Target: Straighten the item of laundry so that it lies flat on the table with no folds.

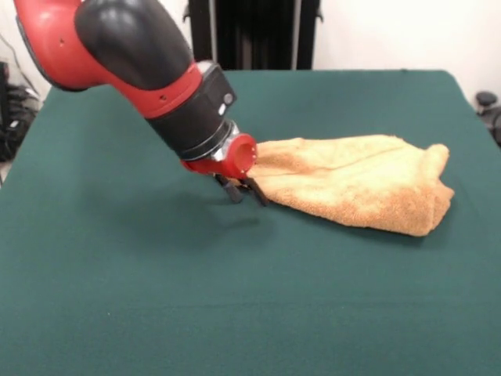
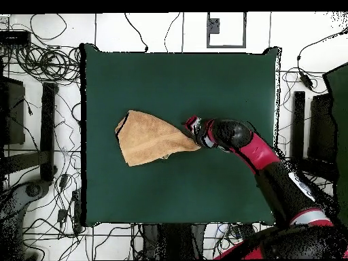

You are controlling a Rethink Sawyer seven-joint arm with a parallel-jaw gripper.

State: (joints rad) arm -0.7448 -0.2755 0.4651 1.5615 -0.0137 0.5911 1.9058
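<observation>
Towel [image 1: 356,184] first: an orange-tan piece of terry cloth with a nubby, looped pile, lying near the middle of the worktop [image 1: 156,298] and still folded over on itself rather than spread flat. In the front view it forms a rough wedge — broad and bunched at the picture's right, where a doubled edge rolls into a soft, thick lip, and narrowing to a point at the picture's left. A shallow crease runs lengthwise across its upper layer. From overhead the towel [image 2: 148,138] reads as an uneven triangle, its wide side away from the arm and its drawn-out corner reaching toward the gripper [image 2: 193,127]. The worktop [image 2: 170,81] is covered in dark green, felt-like fabric, matte and smooth, and is far larger than the cloth. The arm [image 1: 141,63], glossy red and black with rounded shells, slants down from the upper left of the front view; its gripper [image 1: 243,189] sits low at the towel's pointed corner. The dark, slim fingers [image 1: 232,191] angle down to the green surface right beside that corner — whether they are clamped on the cloth or merely next to it, I cannot tell.
</observation>
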